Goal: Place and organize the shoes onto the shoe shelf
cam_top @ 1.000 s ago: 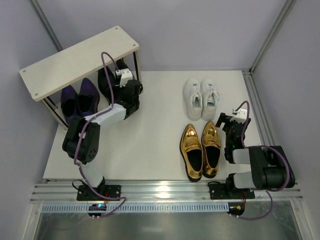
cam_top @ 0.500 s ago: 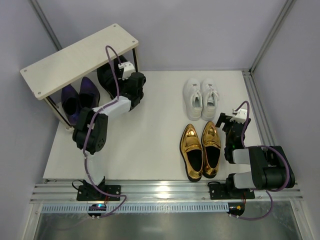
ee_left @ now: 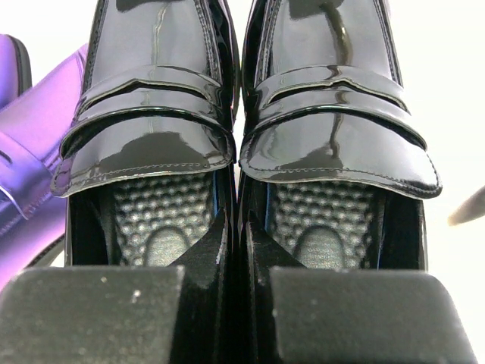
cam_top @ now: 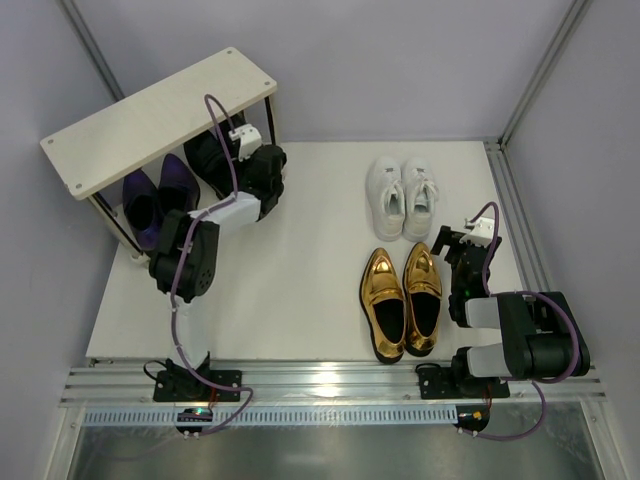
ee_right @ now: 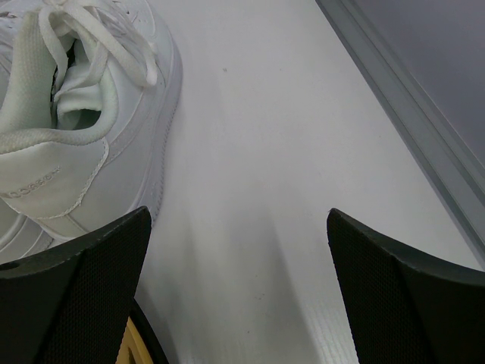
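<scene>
The glossy black dress shoes (ee_left: 333,114) stand side by side, toes away from me, at the right of the shoe shelf (cam_top: 150,118) under its top board. My left gripper (ee_left: 241,250) is shut on their two touching inner walls, one finger inside each shoe; in the top view this gripper (cam_top: 255,165) is at the shelf's right end. The purple shoes (cam_top: 158,195) sit left of the black pair (cam_top: 210,152) under the board. The white sneakers (cam_top: 403,195) and gold loafers (cam_top: 402,298) stand on the table at the right. My right gripper (ee_right: 239,250) is open over bare table beside a sneaker (ee_right: 83,129).
A metal rail (ee_right: 409,98) runs along the table's right edge, close to my right gripper (cam_top: 470,245). The shelf's thin legs (cam_top: 272,125) stand beside my left wrist. A purple shoe (ee_left: 30,136) lies just left of the black pair. Walls enclose the table.
My left arm has reached farther toward the shelf, carrying the black pair deeper under the top board. The right arm has not moved.
</scene>
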`<state>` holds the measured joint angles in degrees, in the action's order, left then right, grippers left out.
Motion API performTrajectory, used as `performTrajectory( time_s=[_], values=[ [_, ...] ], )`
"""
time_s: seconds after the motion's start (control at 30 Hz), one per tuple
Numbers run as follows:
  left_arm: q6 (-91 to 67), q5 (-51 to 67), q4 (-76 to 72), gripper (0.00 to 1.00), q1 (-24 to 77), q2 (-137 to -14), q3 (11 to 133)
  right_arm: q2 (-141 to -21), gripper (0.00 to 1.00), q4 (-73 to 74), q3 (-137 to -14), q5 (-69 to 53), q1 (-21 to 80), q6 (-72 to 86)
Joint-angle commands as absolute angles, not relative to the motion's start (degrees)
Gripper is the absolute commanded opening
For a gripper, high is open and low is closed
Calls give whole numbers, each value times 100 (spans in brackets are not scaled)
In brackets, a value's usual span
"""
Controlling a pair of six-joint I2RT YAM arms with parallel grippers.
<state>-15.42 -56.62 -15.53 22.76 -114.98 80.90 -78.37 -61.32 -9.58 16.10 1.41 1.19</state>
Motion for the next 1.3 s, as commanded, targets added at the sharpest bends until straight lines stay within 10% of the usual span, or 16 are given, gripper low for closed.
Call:
performTrajectory(
  time_s=[0.0, 0.33, 0.43, 0.63, 1.27],
  values=[
    [-1810, -6135, -2505, 0, 2188, -11399, 8455, -7814, 97, -6601, -1055, 1617, 167, 114],
    [-1960, -5950, -2312, 16, 2136, -11505, 8420, -7822, 97, -6601, -1063, 1626, 167, 114],
    [-1837, -5740, -2294, 61, 2136, -11408, 8429, -7822, 97, -6592, -1055, 1626, 167, 114],
    [-1679, -5651, -2250, 94, 2136, -11101, 8350, -7822, 97, -6609, -1055, 1626, 167, 123],
    [-3620, -3845, 1940, 100, 2979, -8123, 7068, -7814, 97, -6609, -1055, 1626, 167, 123]
  ],
)
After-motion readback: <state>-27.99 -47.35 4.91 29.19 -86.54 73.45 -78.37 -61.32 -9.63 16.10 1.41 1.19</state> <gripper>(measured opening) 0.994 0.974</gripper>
